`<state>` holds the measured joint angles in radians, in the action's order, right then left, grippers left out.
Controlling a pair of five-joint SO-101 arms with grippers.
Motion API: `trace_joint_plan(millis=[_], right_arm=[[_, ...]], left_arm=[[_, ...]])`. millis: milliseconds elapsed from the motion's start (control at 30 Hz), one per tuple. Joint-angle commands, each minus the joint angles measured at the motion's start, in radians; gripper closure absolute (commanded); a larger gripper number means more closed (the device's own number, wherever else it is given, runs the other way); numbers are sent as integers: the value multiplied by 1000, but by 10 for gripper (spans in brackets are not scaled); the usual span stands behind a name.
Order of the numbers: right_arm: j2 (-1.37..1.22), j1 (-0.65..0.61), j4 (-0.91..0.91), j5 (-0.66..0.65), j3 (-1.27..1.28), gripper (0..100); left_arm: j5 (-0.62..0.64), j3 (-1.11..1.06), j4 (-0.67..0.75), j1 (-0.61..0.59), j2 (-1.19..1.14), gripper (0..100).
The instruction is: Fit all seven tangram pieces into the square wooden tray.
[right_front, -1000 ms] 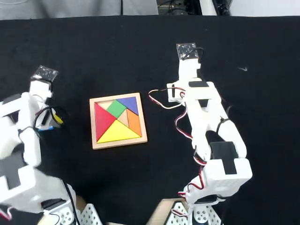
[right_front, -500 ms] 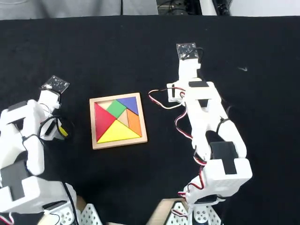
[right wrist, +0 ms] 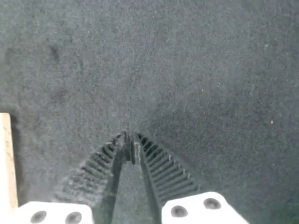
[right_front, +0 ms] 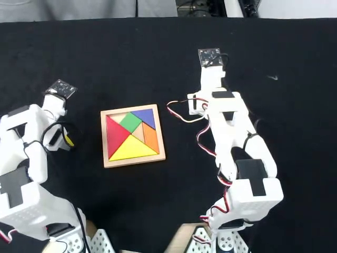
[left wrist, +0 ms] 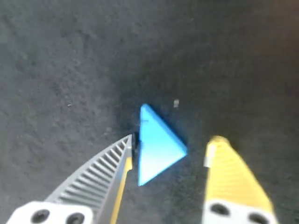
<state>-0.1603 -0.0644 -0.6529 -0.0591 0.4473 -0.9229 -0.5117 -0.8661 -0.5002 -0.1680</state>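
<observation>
The small blue triangle lies flat on the black counter. It is smooth with sharp corners. The left pincer is wide open around it and has not squeezed it. The grey ribbed finger touches one edge of the triangle. The yellow finger is just beside the triangle but apart from it.

The square wooden tray sits flat in the middle of the counter. Inside it are smooth, bright pieces packed close together: a big red triangle, a big yellow triangle, a green square, a dark blue triangle and an orange slanted piece. The left arm is off to one side of the tray and the right arm is off to the other side.

The right pincer is closed tight, its ribbed fingers pressed together with nothing between them. It hangs over the fuzzy black counter, with a pale wooden edge nearby.
</observation>
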Motion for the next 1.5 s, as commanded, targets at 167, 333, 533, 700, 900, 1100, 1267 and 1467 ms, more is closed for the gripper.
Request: trace_joint_plan(millis=[167,333,533,700,900,1100,1267,1467], right_arm=[[5,5,6,-9,-47,987],[5,5,6,-9,-47,987],[5,5,6,-9,-47,987],[5,3,6,-9,-47,987],[5,-9,3,-9,-47,987],[5,-9,3,-9,-47,987],[5,-9,3,-11,-47,987],[5,-9,3,-11,-47,987]], left_arm=[[-3,68,18,8,2,886],[-3,74,17,8,2,878],[-3,79,-18,13,2,880],[-3,153,-98,15,2,877],[-3,206,-104,28,2,836],[-6,182,-98,97,63,741],[-12,170,-95,160,92,759],[-78,165,-60,145,25,762]])
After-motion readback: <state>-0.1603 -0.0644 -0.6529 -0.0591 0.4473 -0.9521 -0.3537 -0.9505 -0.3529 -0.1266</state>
